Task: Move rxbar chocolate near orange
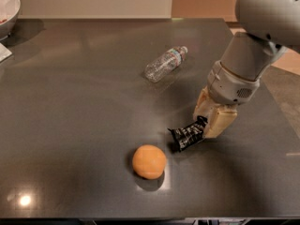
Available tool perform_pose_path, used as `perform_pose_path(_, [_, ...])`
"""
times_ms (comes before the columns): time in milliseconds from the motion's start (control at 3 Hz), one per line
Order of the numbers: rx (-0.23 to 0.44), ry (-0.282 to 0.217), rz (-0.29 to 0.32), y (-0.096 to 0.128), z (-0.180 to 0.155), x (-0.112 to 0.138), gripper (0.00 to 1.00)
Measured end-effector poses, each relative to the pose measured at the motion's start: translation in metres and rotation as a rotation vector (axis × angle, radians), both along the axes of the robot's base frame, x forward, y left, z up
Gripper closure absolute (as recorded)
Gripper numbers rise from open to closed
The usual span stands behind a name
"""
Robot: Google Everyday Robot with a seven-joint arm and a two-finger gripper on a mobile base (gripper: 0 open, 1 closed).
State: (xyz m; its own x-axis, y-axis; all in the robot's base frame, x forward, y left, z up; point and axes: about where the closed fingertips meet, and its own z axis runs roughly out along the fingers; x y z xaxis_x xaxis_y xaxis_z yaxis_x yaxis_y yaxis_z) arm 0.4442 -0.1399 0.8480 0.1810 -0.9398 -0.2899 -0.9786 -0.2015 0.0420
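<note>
The rxbar chocolate [188,134], a small black wrapper bar with pale lettering, has one end in my gripper [205,125], just above the dark table. Its free end points left and down toward the orange [149,161], a round matte orange fruit on the table a short way to the lower left. A small gap separates bar and orange. My gripper is opening around the bar's right end, with the grey arm rising to the upper right.
A clear plastic bottle [165,63] lies on its side behind the bar, toward the table's middle back. A white bowl [6,9] sits at the far left corner. The dark table [70,125] has its front edge close below the orange.
</note>
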Motion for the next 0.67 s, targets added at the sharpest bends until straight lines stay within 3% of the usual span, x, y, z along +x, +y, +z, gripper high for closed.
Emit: perform_pose_path(667, [0.023, 0.025, 0.031, 0.0030, -0.0057, -0.0189, 0.36])
